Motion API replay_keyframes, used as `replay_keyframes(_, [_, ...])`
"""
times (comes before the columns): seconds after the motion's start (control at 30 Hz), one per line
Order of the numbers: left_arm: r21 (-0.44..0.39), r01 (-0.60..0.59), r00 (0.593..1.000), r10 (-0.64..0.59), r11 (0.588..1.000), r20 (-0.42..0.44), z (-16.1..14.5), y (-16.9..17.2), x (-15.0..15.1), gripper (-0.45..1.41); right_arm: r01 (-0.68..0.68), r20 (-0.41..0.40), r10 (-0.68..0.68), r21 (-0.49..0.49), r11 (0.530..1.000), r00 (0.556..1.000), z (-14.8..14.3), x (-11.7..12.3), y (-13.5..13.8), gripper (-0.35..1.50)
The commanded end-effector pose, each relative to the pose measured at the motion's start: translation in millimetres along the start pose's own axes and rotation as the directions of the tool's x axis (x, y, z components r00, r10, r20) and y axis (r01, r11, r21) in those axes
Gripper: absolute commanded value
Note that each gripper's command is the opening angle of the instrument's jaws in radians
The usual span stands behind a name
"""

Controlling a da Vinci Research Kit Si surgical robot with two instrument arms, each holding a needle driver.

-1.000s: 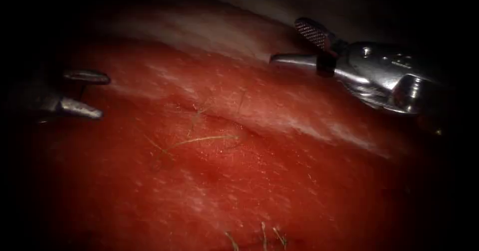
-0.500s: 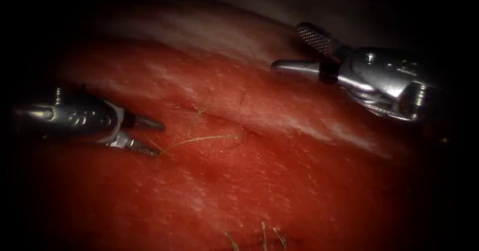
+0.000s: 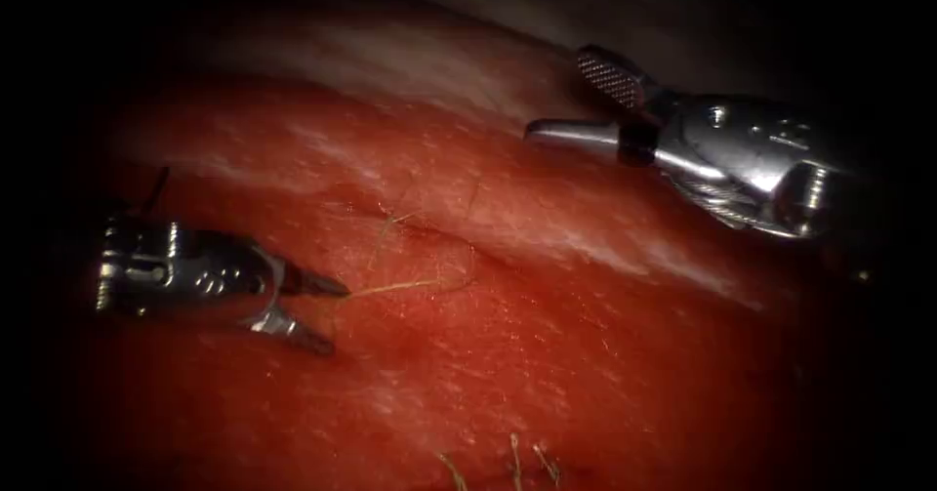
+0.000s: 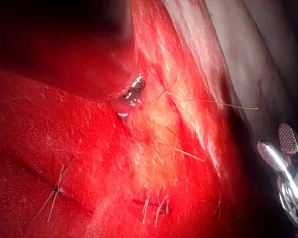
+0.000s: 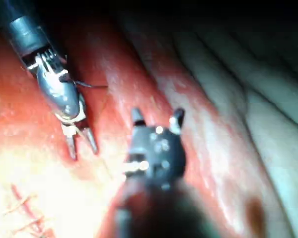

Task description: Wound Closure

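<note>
My left tool (image 3: pixel 332 315) lies low over the red tissue (image 3: pixel 547 354), left of the faint closed crease of the cut (image 3: pixel 459 242). Its jaws are open and hold nothing. The upper jaw tip sits at the left end of a pale thread strand (image 3: pixel 400 284) lying on the tissue. My right tool (image 3: pixel 556 96) hovers at the upper right over the pale far edge of the tissue, jaws wide open and empty. The right wrist view shows its own open jaws (image 5: pixel 157 117) and the left tool (image 5: pixel 80 145) open beside them. A thin dark needle is visible beside my left tool's wrist.
Short cut ends of thread (image 3: pixel 512 460) stick up from the tissue at the near edge. Finished stitches (image 4: pixel 154 208) and another knot with tails (image 4: pixel 54 192) cross the tissue. A long loose strand (image 4: pixel 213 102) lies near the pale skin (image 4: pixel 248 64).
My left tool has come in from the far left, moving right and down until its open jaws reach the pale strand. The right tool has barely shifted.
</note>
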Motion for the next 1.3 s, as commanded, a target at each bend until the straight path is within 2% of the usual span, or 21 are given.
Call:
replay_keyframes(0.03, [-0.011, -0.002, 1.000, 0.002, 1.000, -0.005, 0.5, 0.1, -0.5, 0.18, 0.000, -0.006, 0.000, 0.004, 1.000, 1.000, 1.1, 0.3, -0.5, 1.31])
replay_keyframes(0.1, [-0.022, 0.012, 1.000, -0.012, 1.000, -0.009, 0.1, 0.2, -1.0, -0.35, 0.000, -0.006, 0.000, 0.003, 1.000, 1.000, 1.2, 0.3, -0.6, 1.31])
replay_keyframes(0.17, [-0.036, 0.066, 0.998, -0.067, 0.997, -0.012, -1.0, -0.3, -1.1, -0.35, 0.000, -0.011, 0.000, 0.006, 1.000, 1.000, 1.3, 0.2, -0.8, 1.31])
replay_keyframes(0.33, [0.005, 0.125, 0.991, -0.125, 0.992, -0.054, -4.0, -1.4, -0.3, -0.35, 0.013, -0.008, -0.013, 0.040, 0.999, 1.000, 2.1, -0.6, -1.1, 1.28])
replay_keyframes(0.37, [0.017, 0.137, 0.988, -0.136, 0.990, -0.069, -4.9, -1.5, 0.2, -0.35, 0.019, 0.006, -0.019, 0.082, 0.996, 1.000, 2.5, -1.2, -1.3, 1.21])
replay_keyframes(0.47, [0.038, 0.147, 0.986, -0.143, 0.988, -0.088, -5.7, -1.7, 0.8, -0.35, 0.026, 0.018, -0.029, 0.122, 0.992, 0.999, 3.6, -2.1, -1.6, 1.18])
replay_keyframes(0.53, [0.054, 0.154, 0.984, -0.149, 0.987, -0.095, -6.2, -1.9, 1.2, -0.35, 0.031, 0.023, -0.036, 0.173, 0.984, 0.999, 4.4, -2.6, -2.0, 1.03])
replay_keyframes(0.57, [0.077, 0.164, 0.982, -0.155, 0.983, -0.106, -6.8, -2.2, 1.5, -0.35, 0.037, 0.029, -0.045, 0.232, 0.972, 0.999, 5.2, -3.3, -2.4, 0.71])
replay_keyframes(0.6, [0.086, 0.170, 0.980, -0.159, 0.982, -0.116, -7.1, -2.3, 1.7, -0.35, 0.045, 0.038, -0.057, 0.259, 0.965, 0.998, 5.6, -3.6, -2.6, 0.53])
replay_keyframes(0.63, [0.096, 0.176, 0.978, -0.163, 0.980, -0.128, -7.6, -2.5, 1.8, -0.35, 0.066, 0.046, -0.082, 0.288, 0.955, 0.996, 6.0, -4.0, -2.7, 0.16])
replay_keyframes(0.67, [0.102, 0.173, 0.977, -0.157, 0.980, -0.148, -8.2, -2.8, 2.0, -0.35, 0.099, 0.047, -0.120, 0.324, 0.941, 0.992, 6.3, -4.4, -2.9, -0.33])
replay_keyframes(0.77, [0.118, 0.189, 0.963, -0.161, 0.975, -0.215, -9.9, -3.4, 2.6, -0.35, 0.157, 0.077, -0.205, 0.407, 0.900, 0.976, 7.3, -6.2, -3.6, -0.35])
replay_keyframes(0.83, [0.134, 0.219, 0.937, -0.170, 0.967, -0.305, -11.8, -4.1, 3.3, -0.35, 0.187, 0.130, -0.267, 0.438, 0.879, 0.955, 8.5, -8.2, -4.4, -0.35])
replay_keyframes(0.87, [0.142, 0.241, 0.917, -0.178, 0.960, -0.357, -12.8, -4.8, 3.6, -0.35, 0.200, 0.129, -0.287, 0.460, 0.865, 0.949, 9.1, -9.5, -5.0, -0.35])
replay_keyframes(0.97, [0.184, 0.289, 0.889, -0.191, 0.940, -0.417, -13.6, -6.3, 4.0, -0.35, 0.211, 0.127, -0.318, 0.518, 0.829, 0.939, 9.9, -10.6, -6.3, -0.35])
replay_keyframes(1.03, [0.207, 0.312, 0.875, -0.196, 0.927, -0.442, -13.0, -7.0, 3.9, -0.35, 0.216, 0.116, -0.326, 0.540, 0.813, 0.938, 10.2, -10.6, -6.9, -0.35])
replay_keyframes(1.13, [0.227, 0.320, 0.874, -0.194, 0.920, -0.446, -11.0, -7.4, 3.3, -0.35, 0.239, 0.091, -0.326, 0.504, 0.830, 0.941, 10.4, -10.2, -6.9, -0.35])
replay_keyframes(1.3, [0.235, 0.332, 0.869, -0.199, 0.914, -0.454, -8.8, -8.3, 2.6, -0.35, 0.239, 0.094, -0.331, 0.514, 0.824, 0.939, 10.4, -10.7, -7.4, -0.35])
